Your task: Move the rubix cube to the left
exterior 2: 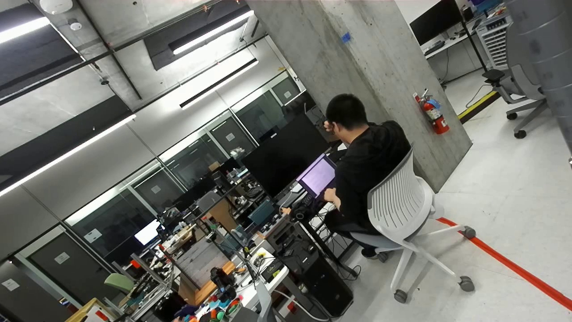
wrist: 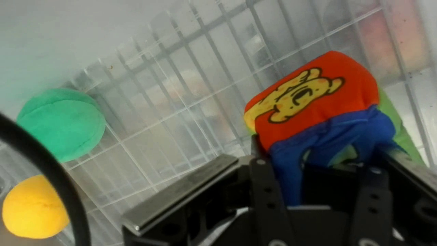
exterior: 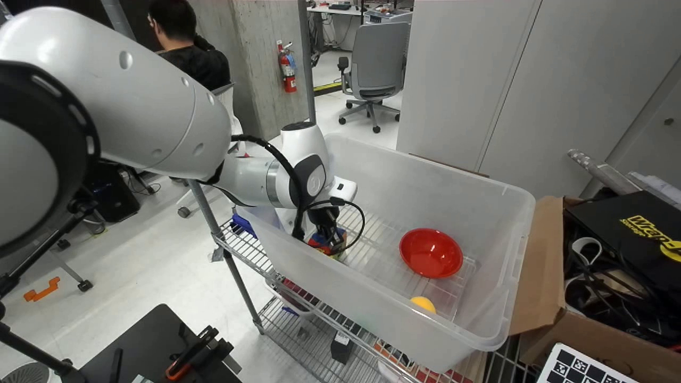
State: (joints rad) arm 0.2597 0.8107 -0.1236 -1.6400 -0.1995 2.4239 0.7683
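Note:
No rubix cube with a grid of coloured squares shows; it is hidden or out of view. The only cube is a soft cloth one (wrist: 312,99) with red, blue and green faces and a yellow bear print. It also shows partly behind the gripper in an exterior view (exterior: 318,240). My gripper (wrist: 321,150) has a finger on each side of it, and the blue face is creased between them. In an exterior view the gripper (exterior: 335,244) points down inside a clear plastic bin (exterior: 463,183). I cannot tell whether the cube touches the bin floor.
A red bowl (exterior: 431,252) and a yellow-orange round object (exterior: 423,304) lie in the bin. The wrist view shows this yellow object (wrist: 36,206) beside a green soft one (wrist: 61,124). High bin walls surround the gripper. A cardboard box (exterior: 540,266) stands beside the bin.

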